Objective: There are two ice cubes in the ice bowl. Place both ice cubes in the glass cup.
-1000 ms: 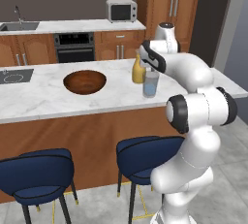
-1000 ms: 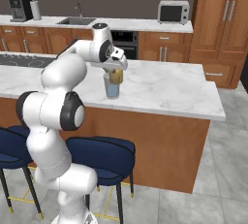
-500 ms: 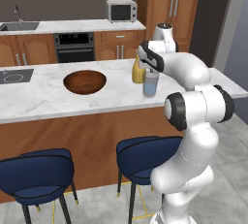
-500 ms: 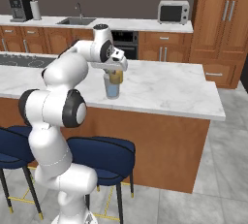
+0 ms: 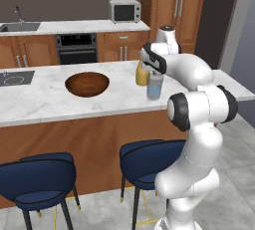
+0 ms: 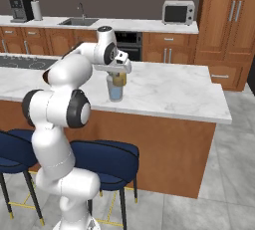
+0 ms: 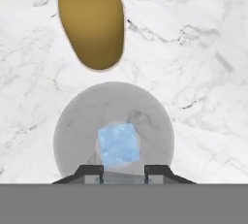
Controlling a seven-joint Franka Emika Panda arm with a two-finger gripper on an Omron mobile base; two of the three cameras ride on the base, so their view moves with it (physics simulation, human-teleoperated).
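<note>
Hovering directly above glass cup (image 7: 114,133) on marble bench (image 5: 45,99), jaws holding nothing between them. An ice cube (image 7: 118,144) lying in cup bottom. Standing beside yellow-orange bottle (image 7: 91,19); ice bowl (image 5: 87,83) sitting well apart.

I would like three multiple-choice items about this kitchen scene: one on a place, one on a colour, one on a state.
1. The gripper is
A. over the ice bowl
B. beside the sink
C. over the glass cup

2. The ice bowl is
A. reddish-brown
B. white
C. green

3. The glass cup
A. lies on its side
B. stands upright with an ice cube inside
C. stands upside down

Answers:
1 C: the hand view shows the gripper looking straight down into the glass cup.
2 A: the ice bowl looks like dark wood on the pale counter.
3 B: the cup's mouth faces up and a pale blue ice cube lies on its bottom.
</note>
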